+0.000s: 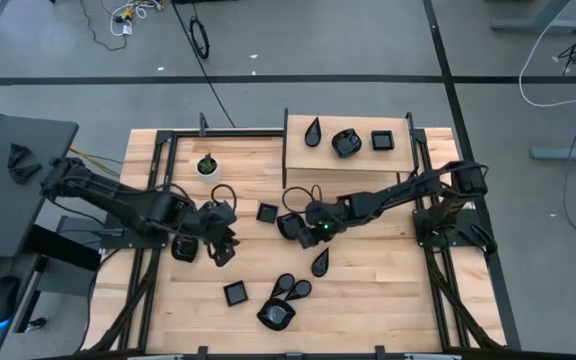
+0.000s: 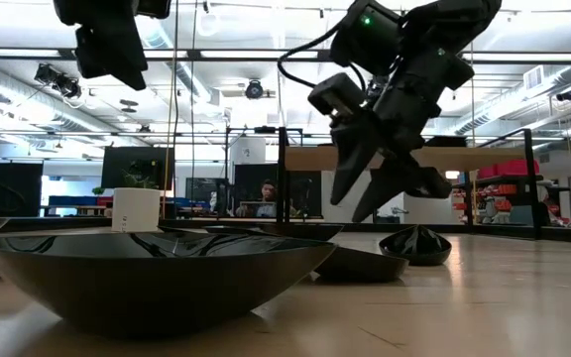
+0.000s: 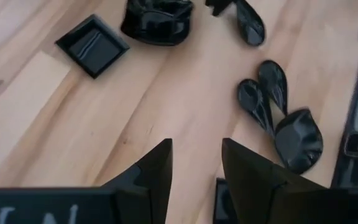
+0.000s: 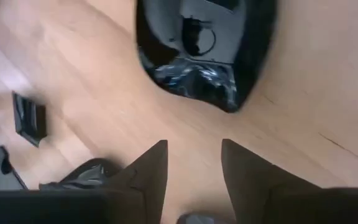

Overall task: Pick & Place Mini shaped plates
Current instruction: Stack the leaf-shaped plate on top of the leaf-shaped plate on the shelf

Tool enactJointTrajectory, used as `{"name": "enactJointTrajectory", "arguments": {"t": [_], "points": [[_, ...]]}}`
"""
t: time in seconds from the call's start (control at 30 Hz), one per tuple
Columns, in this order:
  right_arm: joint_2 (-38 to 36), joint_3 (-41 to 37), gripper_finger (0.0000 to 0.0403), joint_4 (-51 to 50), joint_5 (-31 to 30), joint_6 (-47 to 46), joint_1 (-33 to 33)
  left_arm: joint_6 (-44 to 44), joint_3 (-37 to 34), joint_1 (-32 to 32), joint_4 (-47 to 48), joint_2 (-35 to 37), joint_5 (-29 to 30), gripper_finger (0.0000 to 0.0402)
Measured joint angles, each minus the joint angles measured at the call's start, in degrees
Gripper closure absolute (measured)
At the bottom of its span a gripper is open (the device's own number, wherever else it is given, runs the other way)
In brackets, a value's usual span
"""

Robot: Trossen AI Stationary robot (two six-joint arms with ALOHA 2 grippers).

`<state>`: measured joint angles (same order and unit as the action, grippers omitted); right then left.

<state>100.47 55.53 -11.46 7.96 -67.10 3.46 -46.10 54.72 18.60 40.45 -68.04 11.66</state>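
Black glossy plates lie scattered over the pale wooden surface (image 1: 368, 290). In the high view, three sit on a raised shelf (image 1: 298, 160) at upper centre: a teardrop plate (image 1: 313, 131), a rounded plate (image 1: 346, 143) and a square plate (image 1: 382, 140). Lower centre holds a loose cluster: a lone teardrop (image 1: 320, 263), a pair of teardrops (image 1: 291, 288), a square dish (image 1: 236, 293) and a rounded dish (image 1: 277, 315). Another small square (image 1: 267, 212) lies between the two arms, and a white pot with a green plant (image 1: 207, 165) stands at upper left of the surface.

Mid-frame, the right gripper (image 1: 298, 226) hangs above bare wood with its fingers spread and nothing between them; its wrist view shows a large rounded black plate (image 4: 204, 50) just ahead. Left of centre, the left gripper (image 1: 220, 243) hovers with fingers parted and empty, the cluster lying ahead of it. Cables loop near both wrists. From table height a wide black bowl-like plate (image 2: 157, 273) fills the foreground.
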Motion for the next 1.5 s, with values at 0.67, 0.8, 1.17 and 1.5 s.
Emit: {"name": "enactJointTrajectory", "arguments": {"t": [0.67, 0.8, 1.17, 1.5], "points": [[1.0, 0.0, 0.0253, -0.1, -10.1, 0.5, -2.3, 11.4, 0.0, -4.8, 2.8, 2.8, 0.6, 0.0257], [2.7, -0.1, 0.0253, 2.2, -10.4, 2.5, -2.3, 12.2, 0.0, -6.1, 2.5, 2.9, 0.6, 0.0257], [4.4, 0.0, 0.0314, 3.8, -13.3, 4.5, -2.3, 12.7, 0.0, -6.9, 2.1, 2.8, -1.0, 0.0257], [4.4, 0.0, 0.0397, 5.5, -13.3, 4.4, -0.9, 12.7, 0.0, -6.9, 2.1, 2.8, -1.0, 0.0257]]}}
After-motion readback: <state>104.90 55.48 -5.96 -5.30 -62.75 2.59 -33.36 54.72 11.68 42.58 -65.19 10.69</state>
